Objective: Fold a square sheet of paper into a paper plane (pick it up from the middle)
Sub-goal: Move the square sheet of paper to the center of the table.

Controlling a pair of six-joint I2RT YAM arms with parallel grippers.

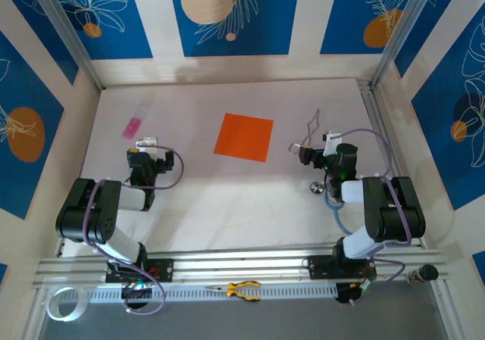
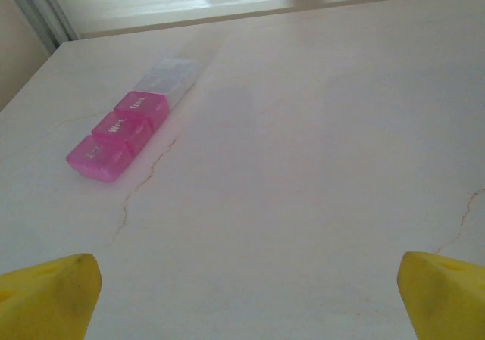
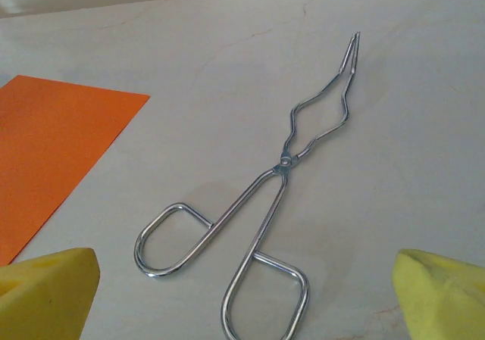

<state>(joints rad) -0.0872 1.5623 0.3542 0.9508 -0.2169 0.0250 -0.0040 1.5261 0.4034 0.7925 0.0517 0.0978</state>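
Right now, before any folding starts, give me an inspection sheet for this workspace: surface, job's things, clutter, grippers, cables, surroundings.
Surface: white table, faint hairline cracks.
Job's things: orange paper lies flat and unfolded mid-table, untouched; no plane yet.
Clutter: pink pill box far left; wire tongs right of the paper, apart from it; yellow-handled pliers on the front rail.
Grippers: left gripper faces the pill box, jaws open, empty; right gripper faces the tongs, jaws open, empty.
Cables: purple cables loop beside both arms, off the paper.
Surroundings: blue and cream patterned walls on three sides.
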